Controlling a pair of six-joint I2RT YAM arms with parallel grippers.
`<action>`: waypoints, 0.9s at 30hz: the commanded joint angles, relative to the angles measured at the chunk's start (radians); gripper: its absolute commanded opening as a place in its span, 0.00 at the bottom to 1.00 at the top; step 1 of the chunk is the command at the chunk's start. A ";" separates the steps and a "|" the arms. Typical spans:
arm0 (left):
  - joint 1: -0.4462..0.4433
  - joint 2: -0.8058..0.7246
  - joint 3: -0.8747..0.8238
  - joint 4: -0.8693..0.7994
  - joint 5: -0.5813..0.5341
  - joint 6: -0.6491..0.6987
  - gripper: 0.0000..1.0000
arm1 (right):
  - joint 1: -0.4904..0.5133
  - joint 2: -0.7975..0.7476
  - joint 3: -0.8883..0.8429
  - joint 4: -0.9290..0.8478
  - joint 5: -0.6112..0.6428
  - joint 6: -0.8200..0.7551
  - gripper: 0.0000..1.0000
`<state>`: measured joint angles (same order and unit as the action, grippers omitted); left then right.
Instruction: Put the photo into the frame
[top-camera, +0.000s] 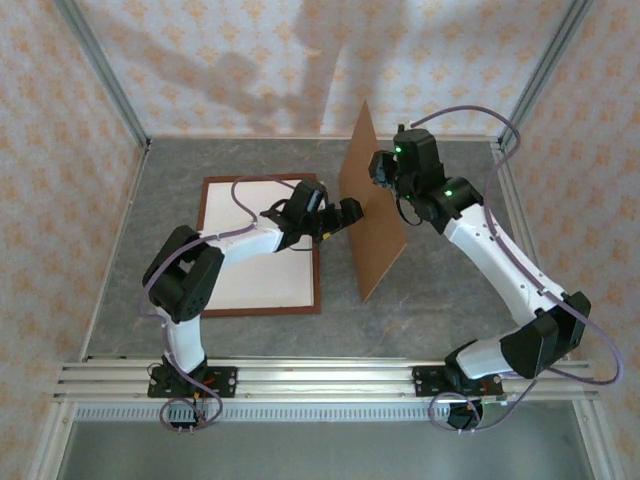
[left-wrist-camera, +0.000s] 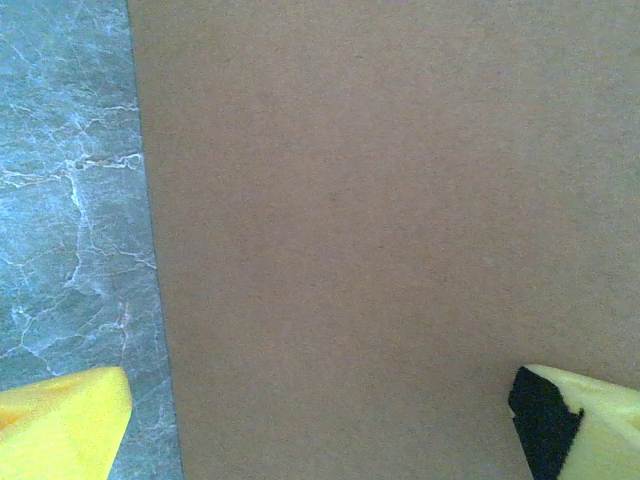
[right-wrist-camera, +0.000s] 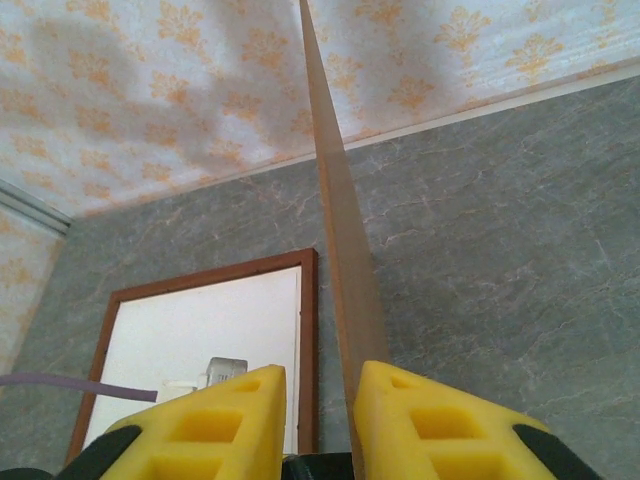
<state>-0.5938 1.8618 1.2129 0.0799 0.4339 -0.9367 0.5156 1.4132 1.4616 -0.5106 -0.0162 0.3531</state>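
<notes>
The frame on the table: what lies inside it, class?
A plain white sheet fills the frame. The left arm covers its upper right corner, and anything under the sheet is hidden.

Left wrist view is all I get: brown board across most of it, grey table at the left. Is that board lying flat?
Observer: No. The board stands on edge, nearly upright, just right of the frame.
Operator: Is anything gripping it?
Observer: The right hand straddles its edge. One finger looks to be against it, and the other shows a gap.
Operator: What's inside the frame?
Observer: A white sheet, with no picture showing.
</notes>
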 joint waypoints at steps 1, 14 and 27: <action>-0.003 -0.051 -0.020 0.000 -0.001 0.030 0.99 | 0.046 0.078 -0.004 -0.260 -0.003 -0.038 0.27; 0.009 -0.109 -0.067 -0.018 -0.034 0.048 0.99 | 0.090 0.144 0.074 -0.332 0.051 -0.071 0.27; 0.014 -0.160 -0.068 -0.074 -0.074 0.101 0.99 | 0.030 0.137 0.200 -0.438 0.059 -0.123 0.04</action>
<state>-0.5888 1.7596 1.1526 0.0452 0.4000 -0.8810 0.5747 1.5318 1.6348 -0.8154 0.0616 0.2497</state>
